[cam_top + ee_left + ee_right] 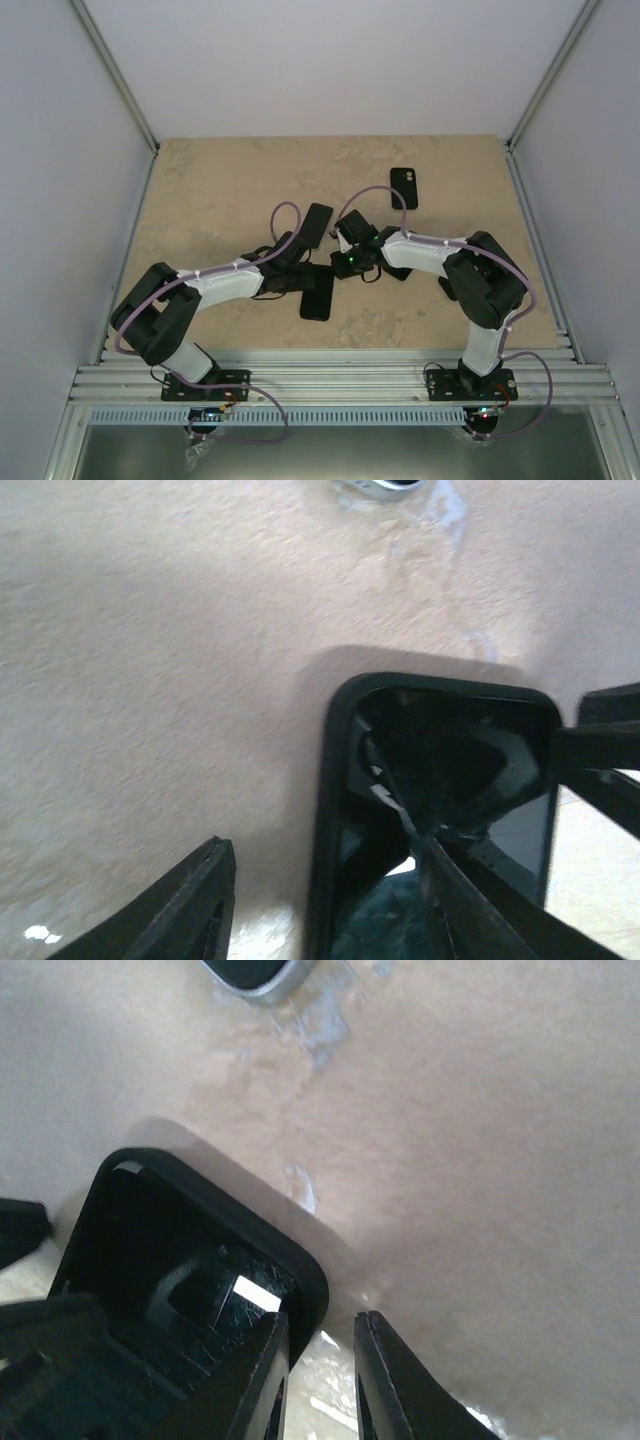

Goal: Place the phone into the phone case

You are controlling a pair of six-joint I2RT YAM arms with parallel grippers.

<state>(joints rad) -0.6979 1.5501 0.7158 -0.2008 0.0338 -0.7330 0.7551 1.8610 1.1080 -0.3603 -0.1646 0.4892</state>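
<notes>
Insertion is well along, I judge: phone [250,975] lies in the case [440,770], left end effector [325,842] half open astride its wall, right end effector [322,1318] nearly closed, grip unclear.

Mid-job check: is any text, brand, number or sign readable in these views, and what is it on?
None readable.
Black case: no print visible, only scratches and glare.
Black slab with two lenses at the table's far side: too small to show any marking.
Silver-edged item: cut off at the frame edge, no text.
</notes>
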